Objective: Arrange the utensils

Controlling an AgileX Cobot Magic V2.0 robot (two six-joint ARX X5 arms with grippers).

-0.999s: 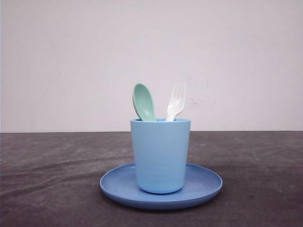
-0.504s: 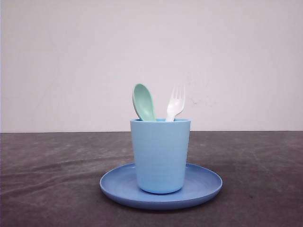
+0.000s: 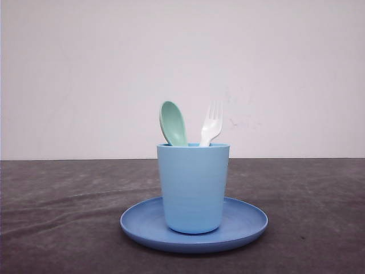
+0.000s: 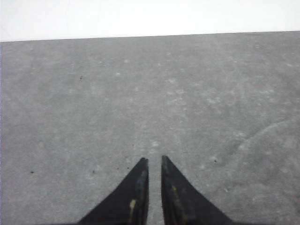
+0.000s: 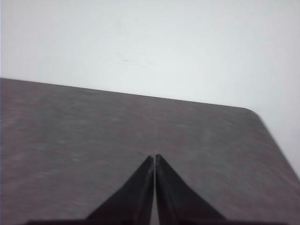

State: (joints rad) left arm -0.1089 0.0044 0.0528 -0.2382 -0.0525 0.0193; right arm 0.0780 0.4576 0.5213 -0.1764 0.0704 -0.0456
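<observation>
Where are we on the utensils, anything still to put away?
Looks done: the spoon and fork both stand in the cup, which sits on the plate. Nothing in hand: left pincer and right pincer are shut over bare table. I see nothing left.

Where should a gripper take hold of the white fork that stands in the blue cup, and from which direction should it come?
Probably at the neck just below the tines of the fork, coming down from above. The handle is hidden inside the cup, so only the head stands above the rim. The spoon leans beside it, apart, leaving some room between them.
</observation>
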